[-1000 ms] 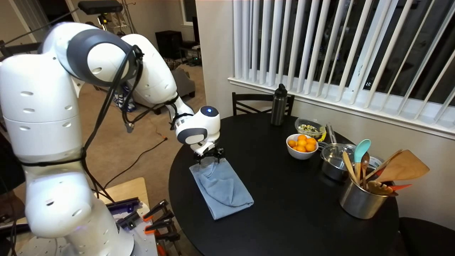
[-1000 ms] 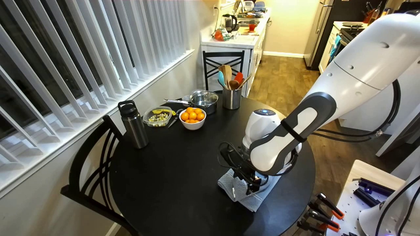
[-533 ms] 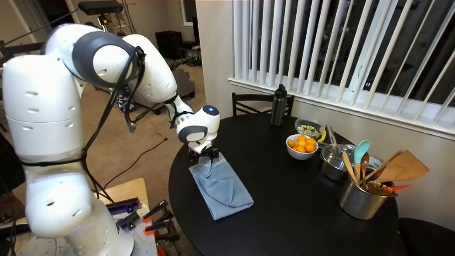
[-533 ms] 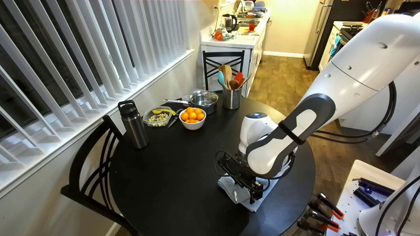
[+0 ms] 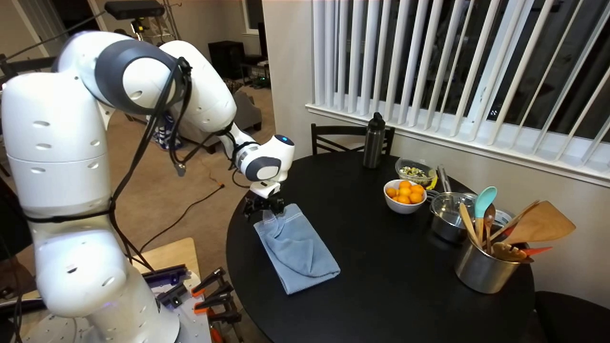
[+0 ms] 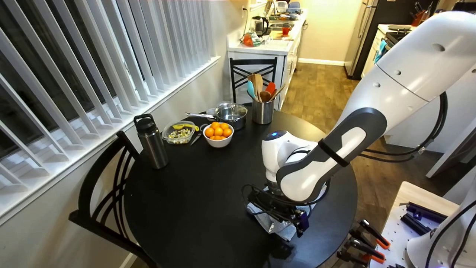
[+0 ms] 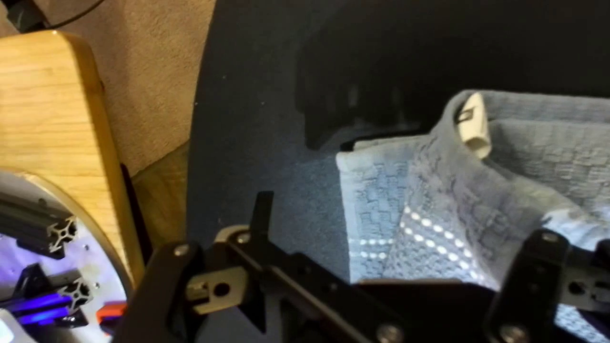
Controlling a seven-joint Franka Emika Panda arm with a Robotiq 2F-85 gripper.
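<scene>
Wrist view shows the blue towel point(image 7: 495, 205) lying folded on the black tabletop point(image 7: 238, 119), with 1 fold standing up like a loop and a white tag point(image 7: 474, 126) poking out of it. The pincer point(image 5: 264, 212) is wide: its 2 fingers point(image 7: 263, 209) stand far apart, and nothing is pinched between them.

What just changed is where the pincer is. 1 second ago it was more over the end of the towel; now it has slid toward the edge of the tabletop and leans more to the side. In an exterior view, that lets more of the towel's end show. The tag seems to have shifted a bit too, so maybe the loop got a small nudge or sank a little. The rest of the towel lies in the same spot with the same shape.

For the work on the towel, I take this to mean the towel is loose right now: the pincer is close by, near its end, but has no hold on it. Whether the fingers brush the towel, I cannot tell.

The white bowl point(image 5: 405, 208) of oranges point(image 5: 404, 191), the steel bottle point(image 5: 373, 145), the pot point(image 5: 445, 231) and the steel can point(image 5: 483, 274) of kitchen tools point(image 5: 543, 224) have not moved and sit well apart from the pincer.
</scene>
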